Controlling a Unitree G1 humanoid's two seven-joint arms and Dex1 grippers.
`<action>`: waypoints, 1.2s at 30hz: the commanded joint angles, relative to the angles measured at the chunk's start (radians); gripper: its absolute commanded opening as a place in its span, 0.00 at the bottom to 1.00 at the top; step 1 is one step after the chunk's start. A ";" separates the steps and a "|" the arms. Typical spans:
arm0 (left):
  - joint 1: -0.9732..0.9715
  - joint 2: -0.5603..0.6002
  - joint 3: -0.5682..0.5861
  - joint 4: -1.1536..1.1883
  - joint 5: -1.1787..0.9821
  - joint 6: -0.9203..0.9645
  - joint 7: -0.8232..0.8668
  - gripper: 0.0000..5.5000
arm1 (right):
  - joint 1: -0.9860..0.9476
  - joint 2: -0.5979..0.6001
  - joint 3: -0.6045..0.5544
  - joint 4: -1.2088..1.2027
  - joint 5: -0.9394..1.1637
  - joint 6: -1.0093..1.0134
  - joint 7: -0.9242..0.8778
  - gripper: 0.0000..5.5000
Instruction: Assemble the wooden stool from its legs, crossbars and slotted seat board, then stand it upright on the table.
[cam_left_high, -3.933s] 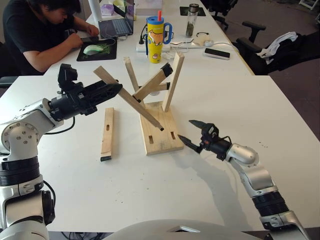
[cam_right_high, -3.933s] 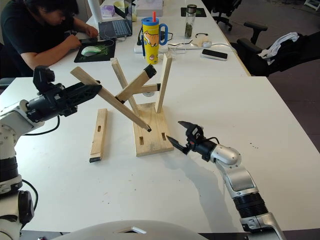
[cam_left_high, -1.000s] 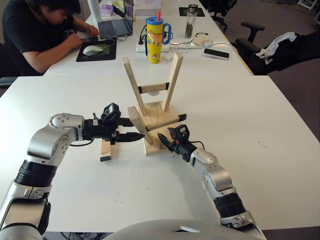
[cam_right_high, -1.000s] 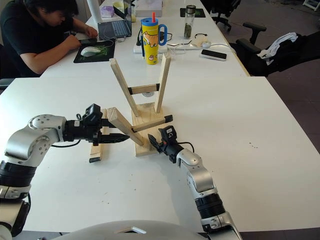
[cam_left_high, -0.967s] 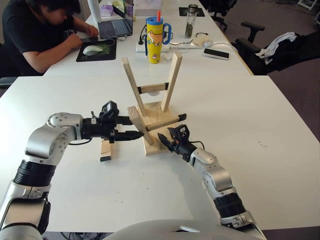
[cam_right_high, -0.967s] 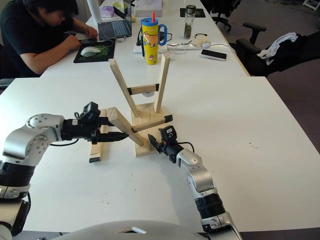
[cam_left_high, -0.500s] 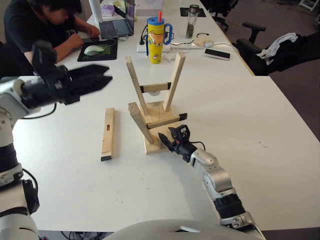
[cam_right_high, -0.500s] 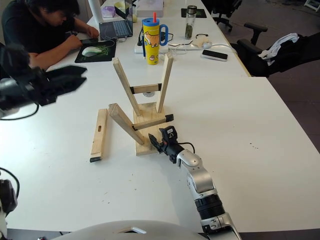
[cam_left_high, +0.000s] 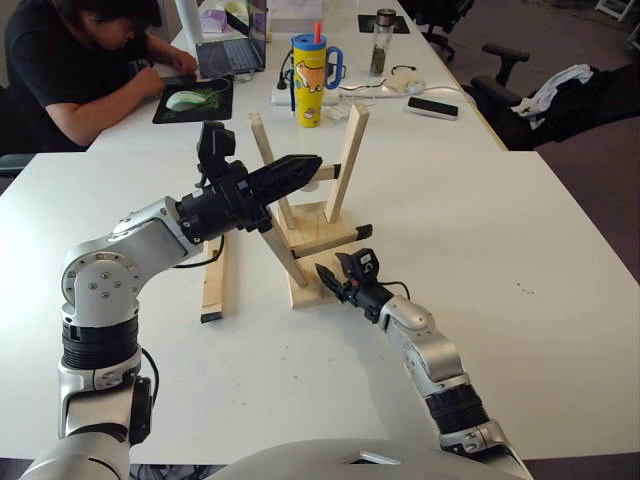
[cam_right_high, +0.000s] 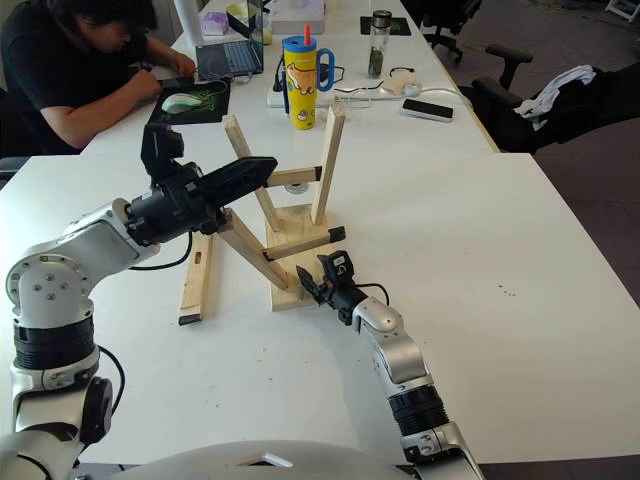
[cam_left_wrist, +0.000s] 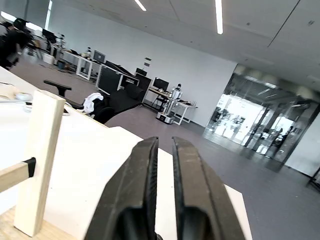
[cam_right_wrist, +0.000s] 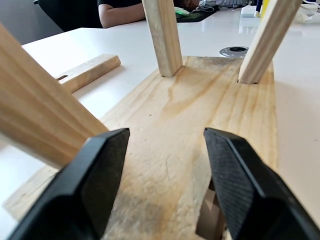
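The slotted seat board (cam_left_high: 312, 224) lies flat on the white table. Two legs (cam_left_high: 348, 160) stand in its far slots, joined by a crossbar (cam_left_high: 322, 173). A third leg (cam_left_high: 285, 255) leans from the board's near end, its crossbar (cam_left_high: 330, 241) pointing right. One more slotted leg (cam_left_high: 214, 268) lies loose on the table to the left. My left gripper (cam_left_high: 315, 160) hangs shut and empty in the air, just in front of the left upright leg. My right gripper (cam_left_high: 335, 275) rests low at the board's near edge, open, its fingers (cam_right_wrist: 100, 170) both over the board's top.
Behind the stool parts stand a yellow cup (cam_left_high: 312, 78), a bottle (cam_left_high: 385, 40) and a phone (cam_left_high: 432, 107). A person works at a laptop at the far left. The table has free room on the right and near side.
My left arm rose from beside the leaning leg, swung out far left, then came back over the board by the upright legs. Before that, the right arm moved lower and the third leg came down to the board's near end.
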 joint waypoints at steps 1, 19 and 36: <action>0.090 0.019 -0.121 0.099 0.243 -0.017 0.020 0.00 | 0.054 -0.010 0.014 0.094 -0.030 0.084 -0.010 0.51; 0.145 -0.052 0.169 0.233 0.498 -0.294 0.150 0.26 | 0.131 -0.091 0.004 -0.110 -0.034 -0.015 0.051 0.51; 0.573 -0.211 0.054 -0.081 0.803 -0.280 0.368 0.61 | 0.297 -0.351 -0.107 -0.420 0.047 0.148 0.205 0.51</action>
